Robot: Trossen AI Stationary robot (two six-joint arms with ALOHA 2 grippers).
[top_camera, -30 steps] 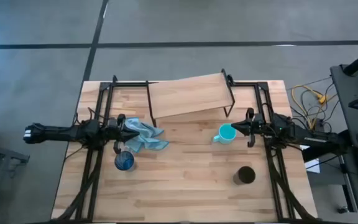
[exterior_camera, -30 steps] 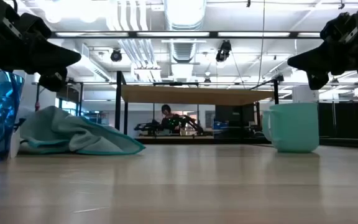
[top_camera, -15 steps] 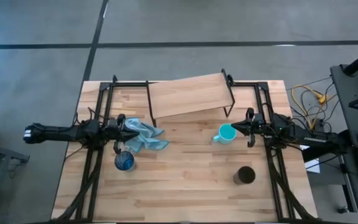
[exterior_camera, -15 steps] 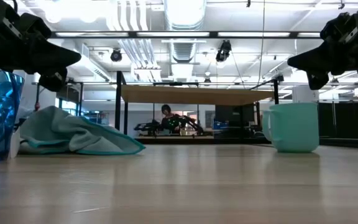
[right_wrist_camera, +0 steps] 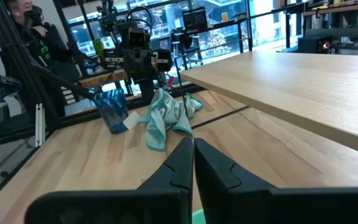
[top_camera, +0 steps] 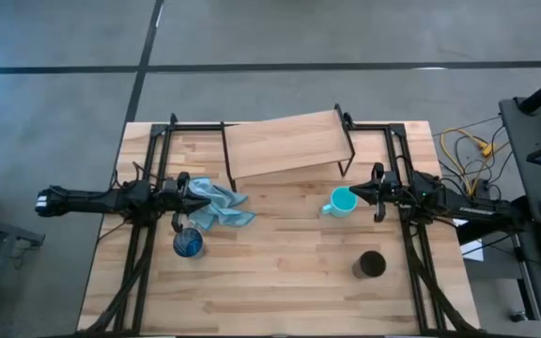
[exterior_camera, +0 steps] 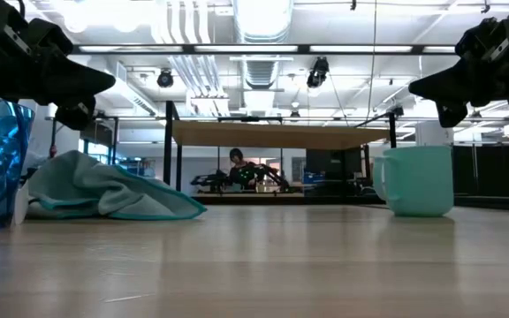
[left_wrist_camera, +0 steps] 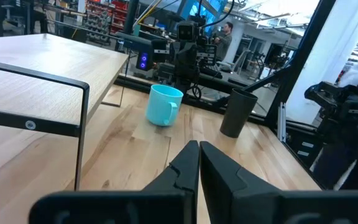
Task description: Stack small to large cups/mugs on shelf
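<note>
While both grippers, left gripper (top_camera: 200,197) and right gripper (top_camera: 353,193), sit closed and empty, three cups stay on the table (top_camera: 280,272). Teal mug (top_camera: 341,203) right of centre, blue glass cup (top_camera: 188,243) near left edge, black cup (top_camera: 371,266) toward front-right corner. One shelf (top_camera: 287,145) at back edge, one cloth (top_camera: 219,207).

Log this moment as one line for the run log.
left gripper shut, over light blue cloth | right gripper shut, above teal mug | blue glass cup, black cup on table | shelf bare
</note>
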